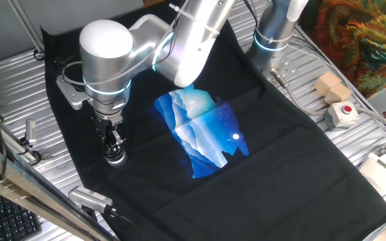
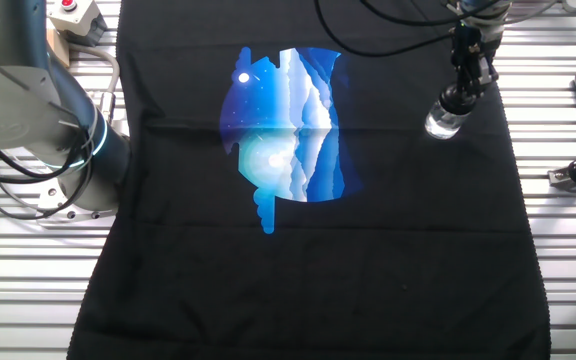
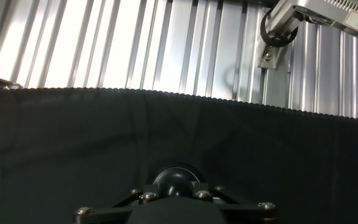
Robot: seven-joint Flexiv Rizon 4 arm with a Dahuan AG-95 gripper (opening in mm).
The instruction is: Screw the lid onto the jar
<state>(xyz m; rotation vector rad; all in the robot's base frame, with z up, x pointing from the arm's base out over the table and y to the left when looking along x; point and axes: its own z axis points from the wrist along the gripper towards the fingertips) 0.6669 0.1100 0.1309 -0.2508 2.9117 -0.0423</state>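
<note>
The robot arm's end effector stands upright over the jar near one edge of a black cloth spread on the ribbed metal table. The jar, small, squat and of clear, silvery-shining glass, hangs above the cloth directly beneath the fingers, well apart from the blue mountain picture printed at the cloth's middle. The lid shows in the hand view as a dark round dome between the fingertips; in the fixed views it merges with the dark fingers at the jar's mouth. The end effector appears clenched around the lid, though how firmly cannot be told.

By these pictures the task looks well under way: the lid has been brought onto the jar's mouth, and holding the jar up by its lid seems to be the step in hand. How many turns are done is too small to judge. What is left, most likely, is to set the jar down, let go and lift clear. A box with a red button lies far off on the table, beside the cloth.
</note>
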